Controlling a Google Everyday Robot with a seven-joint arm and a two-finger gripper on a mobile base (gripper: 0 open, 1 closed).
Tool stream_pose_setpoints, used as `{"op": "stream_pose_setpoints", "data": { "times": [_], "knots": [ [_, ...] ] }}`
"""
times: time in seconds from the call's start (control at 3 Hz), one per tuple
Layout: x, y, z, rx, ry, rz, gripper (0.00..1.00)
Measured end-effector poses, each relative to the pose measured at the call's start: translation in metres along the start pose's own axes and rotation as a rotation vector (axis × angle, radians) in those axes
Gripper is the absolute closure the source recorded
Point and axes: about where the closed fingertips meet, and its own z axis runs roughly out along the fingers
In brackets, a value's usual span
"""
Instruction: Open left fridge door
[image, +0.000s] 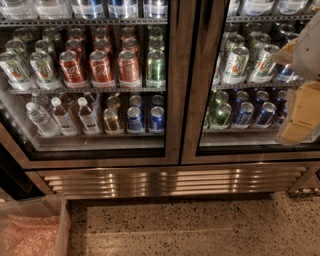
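Nearest item: clear plastic bin (31, 227), lower left corner, on the speckled floor (200, 227), pinkish wrapping inside.

Item: steel grille (170, 181), along the fridge base.

Item: left fridge door (90, 90), glass in a brushed steel frame, fully shut. It fills the left and centre of the view; red and green cans on the upper shelf, water bottles below.

Item: right door (250, 100), matching, with green-and-white and blue cans (not the target).

Item: end effector (299, 120), beige, at the right edge of the view in front of the right door. Open or closed: cannot tell.

Relation: the target lies well apart to the end effector's left, past the central post.

Handling note: no handle is plainly visible. The likely grip is the door's right edge by the post, followed by an outward pull along the hinge arc, with the bin kept out of the way.
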Motion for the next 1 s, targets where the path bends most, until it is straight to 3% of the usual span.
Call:
{"op": "stream_pose_setpoints", "data": {
  "times": [0.67, 1.0],
  "knots": [
    [-0.010, -0.004, 0.000, 0.003, -0.023, -0.013, 0.00],
    [-0.053, -0.019, 0.009, -0.029, -0.127, -0.065, 0.00]
  ]
}}
